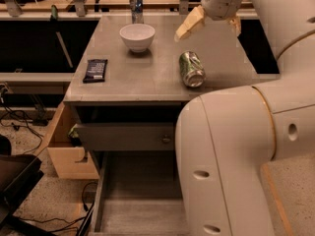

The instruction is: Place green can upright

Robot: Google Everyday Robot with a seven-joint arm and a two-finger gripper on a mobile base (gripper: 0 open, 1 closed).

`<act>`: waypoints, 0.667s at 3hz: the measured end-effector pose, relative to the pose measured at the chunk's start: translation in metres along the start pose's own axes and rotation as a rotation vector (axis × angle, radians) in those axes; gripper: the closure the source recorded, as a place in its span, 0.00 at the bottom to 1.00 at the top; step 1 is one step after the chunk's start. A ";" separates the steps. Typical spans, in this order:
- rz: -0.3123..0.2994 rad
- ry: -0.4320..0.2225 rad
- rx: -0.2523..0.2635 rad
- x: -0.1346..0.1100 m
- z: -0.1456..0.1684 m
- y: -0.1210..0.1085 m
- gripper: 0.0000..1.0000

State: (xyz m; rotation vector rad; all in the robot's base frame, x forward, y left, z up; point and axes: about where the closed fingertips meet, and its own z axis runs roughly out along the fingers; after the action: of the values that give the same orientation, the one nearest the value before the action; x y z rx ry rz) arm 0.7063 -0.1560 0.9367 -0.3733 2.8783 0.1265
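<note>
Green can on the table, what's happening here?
The arm's gripper hovers open above the table, just behind the green can, not touching it. The can lies on its side near the front edge, not yet upright. A white bowl, a slim can and a dark packet also sit on the table.

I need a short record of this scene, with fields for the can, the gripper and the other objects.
green can: lying on its side, right part of table, untouched
gripper: above table behind the can, jaws open, empty
white bowl: upright, back left of the can
slim can: standing at back edge
dark packet: flat near left edge
task: not yet done
</note>
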 end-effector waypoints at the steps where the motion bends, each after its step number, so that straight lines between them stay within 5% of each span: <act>1: 0.054 0.032 0.043 -0.003 0.012 -0.001 0.00; 2: 0.096 0.065 0.038 0.001 0.027 -0.004 0.00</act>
State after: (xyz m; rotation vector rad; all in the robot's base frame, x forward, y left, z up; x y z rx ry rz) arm 0.7123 -0.1569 0.9102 -0.2359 2.9584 0.0771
